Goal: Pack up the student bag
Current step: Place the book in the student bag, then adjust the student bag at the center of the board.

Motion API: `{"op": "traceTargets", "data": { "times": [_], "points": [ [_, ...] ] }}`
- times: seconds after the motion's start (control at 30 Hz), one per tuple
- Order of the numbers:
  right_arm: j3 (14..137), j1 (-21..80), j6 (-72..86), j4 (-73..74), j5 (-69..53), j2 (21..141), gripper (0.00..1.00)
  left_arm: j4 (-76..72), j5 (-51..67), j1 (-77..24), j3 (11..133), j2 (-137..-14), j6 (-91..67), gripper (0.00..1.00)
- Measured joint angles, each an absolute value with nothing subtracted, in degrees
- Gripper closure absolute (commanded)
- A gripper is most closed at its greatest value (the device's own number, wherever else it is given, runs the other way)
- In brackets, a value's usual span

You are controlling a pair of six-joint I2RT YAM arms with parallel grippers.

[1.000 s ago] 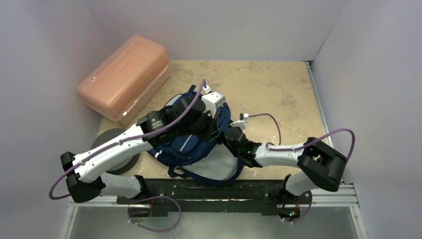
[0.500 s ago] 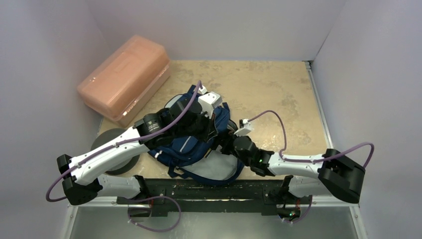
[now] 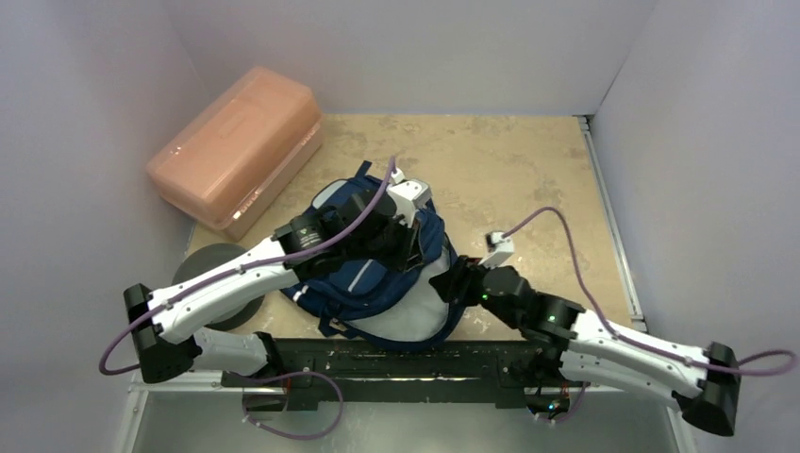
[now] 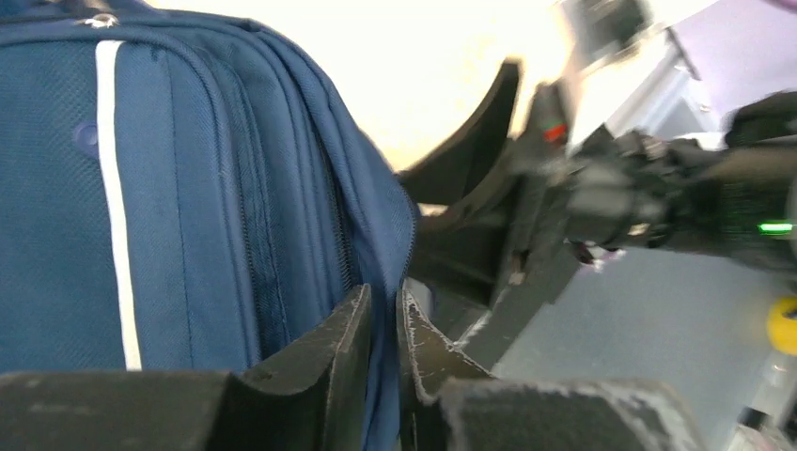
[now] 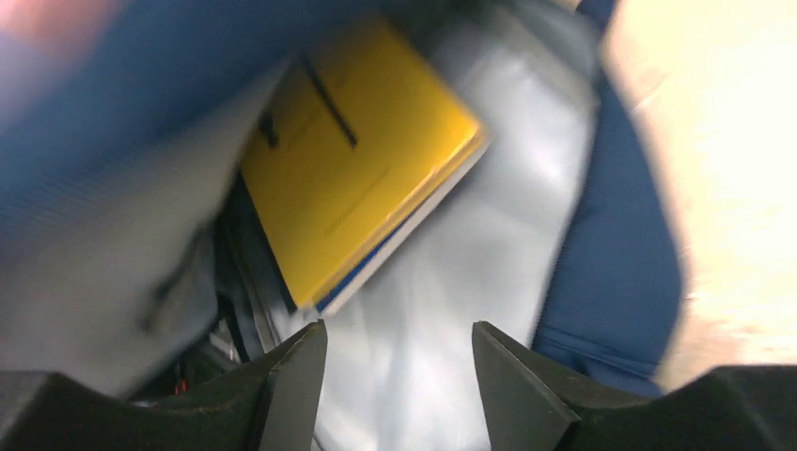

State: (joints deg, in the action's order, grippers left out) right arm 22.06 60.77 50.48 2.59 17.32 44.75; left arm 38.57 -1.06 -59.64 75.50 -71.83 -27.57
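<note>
Student bag (image 3: 377, 283) lies on the counter (image 3: 528, 170) near my arms, my left tool (image 4: 383, 301) clamped on its rim, a yellow book (image 5: 357, 188) already inside, right tool (image 5: 399, 334) apart and empty; I judge closing remains.

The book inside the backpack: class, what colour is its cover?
The book is yellow; the right wrist view shows it best.

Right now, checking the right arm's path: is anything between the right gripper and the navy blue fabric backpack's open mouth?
Nothing visible. The open right gripper faces into the navy blue fabric backpack, where a flat yellow book lies; the left gripper pinches its edge.
</note>
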Motion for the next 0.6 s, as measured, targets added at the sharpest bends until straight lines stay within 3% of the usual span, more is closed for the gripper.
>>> {"op": "traceTargets", "data": {
  "times": [0.1, 0.2, 0.3, 0.43, 0.6],
  "points": [
    [28.77, 60.75, 51.94, 17.12, 27.07, 35.18, 0.22, 34.37, 5.63, -58.70, 73.84, -75.35, -30.50, 0.70],
    [36.58, 60.73, 51.48, 25.23, 35.97, 26.96, 0.02, 25.78, 15.00, -57.34, 69.78, -80.75, -35.29, 0.57],
    [40.07, 60.66, 45.17, 24.01, 37.82, 22.44, 0.01, 23.16, 19.16, -56.73, 64.84, -84.18, -38.72, 0.48],
    [43.42, 60.64, 34.96, 20.78, 28.36, 31.29, 0.01, 26.76, 13.72, -56.77, 59.02, -78.85, -41.04, 0.36],
    [43.40, 60.84, 27.59, 11.64, 3.73, 51.13, 0.07, 37.30, -5.58, -56.58, 51.33, -53.71, -48.77, 0.32]
  ]
}}
